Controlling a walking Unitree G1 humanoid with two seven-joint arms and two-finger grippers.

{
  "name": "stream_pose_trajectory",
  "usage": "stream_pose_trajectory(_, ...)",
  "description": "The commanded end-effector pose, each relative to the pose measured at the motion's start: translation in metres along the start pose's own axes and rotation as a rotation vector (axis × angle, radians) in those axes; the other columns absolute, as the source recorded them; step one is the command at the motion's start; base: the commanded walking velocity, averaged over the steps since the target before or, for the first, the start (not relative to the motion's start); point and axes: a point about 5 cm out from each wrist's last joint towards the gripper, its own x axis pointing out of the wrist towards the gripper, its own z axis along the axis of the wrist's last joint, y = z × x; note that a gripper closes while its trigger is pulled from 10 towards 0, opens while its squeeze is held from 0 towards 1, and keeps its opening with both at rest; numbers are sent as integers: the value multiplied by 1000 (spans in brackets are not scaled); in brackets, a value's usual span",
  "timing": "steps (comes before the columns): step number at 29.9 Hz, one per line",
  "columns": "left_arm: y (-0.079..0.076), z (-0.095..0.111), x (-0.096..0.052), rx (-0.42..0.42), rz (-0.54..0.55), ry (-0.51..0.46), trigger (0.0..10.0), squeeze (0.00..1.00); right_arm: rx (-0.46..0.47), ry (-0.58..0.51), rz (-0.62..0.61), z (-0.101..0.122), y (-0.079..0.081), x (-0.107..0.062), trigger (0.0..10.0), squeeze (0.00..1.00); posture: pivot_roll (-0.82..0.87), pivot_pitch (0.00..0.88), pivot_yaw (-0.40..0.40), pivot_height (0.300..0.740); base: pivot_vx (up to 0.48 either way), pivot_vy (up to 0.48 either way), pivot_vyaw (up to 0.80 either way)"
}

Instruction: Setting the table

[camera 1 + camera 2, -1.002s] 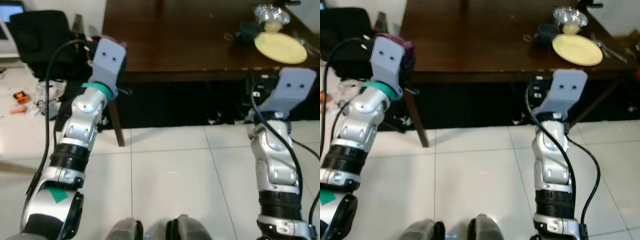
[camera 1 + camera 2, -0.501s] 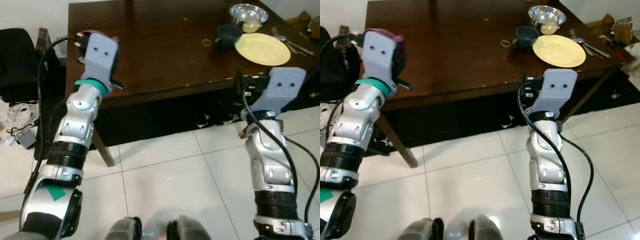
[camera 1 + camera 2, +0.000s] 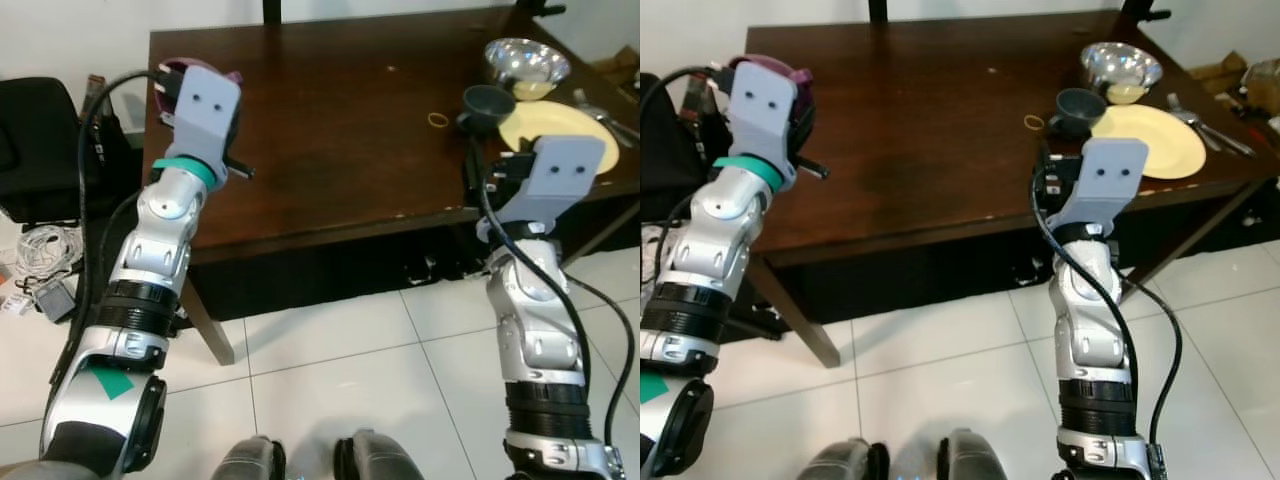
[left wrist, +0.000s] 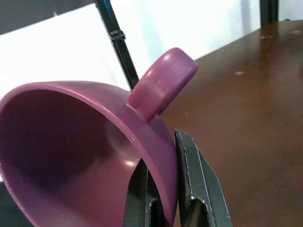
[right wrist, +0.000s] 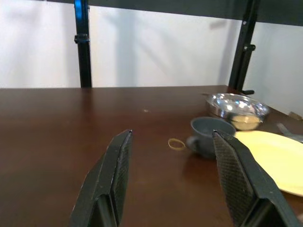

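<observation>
A purple cup (image 4: 90,146) hangs in my left gripper (image 4: 163,161), which is shut on its rim, one finger inside and one outside, handle up. In the left eye view the purple cup (image 3: 183,70) is held over the left end of the dark wooden table (image 3: 330,130). My right gripper (image 5: 173,137) is open and empty, low over the table's front edge. Beyond it lie a rubber band (image 5: 177,144), a dark grey cup (image 5: 211,137), a silver bowl (image 5: 236,106) and a yellow plate (image 3: 1150,140).
Cutlery (image 3: 1205,110) lies at the table's right edge beside the plate. A black chair (image 3: 45,140) and cables (image 3: 40,245) sit on the floor to the left. A table leg (image 3: 210,325) stands on white tiles in front of my feet.
The whole view has shifted: the table is closer and more under my arms. Both grippers now reach over its front edge. The purple cup stays in the left gripper.
</observation>
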Motion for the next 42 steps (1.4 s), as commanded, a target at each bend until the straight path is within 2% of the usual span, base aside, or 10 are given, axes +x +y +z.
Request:
stream_pose_trajectory(1,-3,-1,0,1,-6,-1,10000,0,0,-1,-12,0,-4,-1,10000,0,-19,12,60,740,480,0,0)
stream_pose_trajectory(14,-7,-1,0,9,-43,1,10000,0,-37,-20,-17,3,-5,1,10000,0,-19,13,60,740,432,0,0)
stream_pose_trajectory(23,-16,-6,-4,87,-246,29,10000,0,-58,-35,3,5,-2,1,10000,0,-13,17,62,740,27,0,0)
stream_pose_trajectory(25,-14,-6,-6,169,-323,29,10000,0,-61,-39,18,6,1,1,10000,0,-7,21,64,740,0,0,0)
stream_pose_trajectory(26,-10,-7,-8,267,-395,28,10000,0,-64,-44,39,7,4,1,10000,0,-2,22,67,740,0,0,0)
stream_pose_trajectory(27,-10,-7,-8,267,-395,28,10000,0,-64,-44,39,7,4,1,10000,0,-2,22,67,740,0,0,0)
stream_pose_trajectory(29,-4,-8,-9,410,-525,44,10000,0,-64,-55,74,9,10,1,10000,0,3,25,70,740,0,0,0)
stream_pose_trajectory(33,-1,-9,-9,475,-605,64,10000,0,-62,-65,93,11,14,1,10000,0,5,30,72,740,0,0,0)
stream_pose_trajectory(38,-3,-22,-4,575,-827,178,10000,0,-52,-73,179,14,31,5,10000,0,4,51,83,740,0,0,0)
stream_pose_trajectory(42,-2,-23,-1,606,-854,201,10000,8,-51,-78,203,15,36,6,10000,0,7,61,83,740,0,0,0)
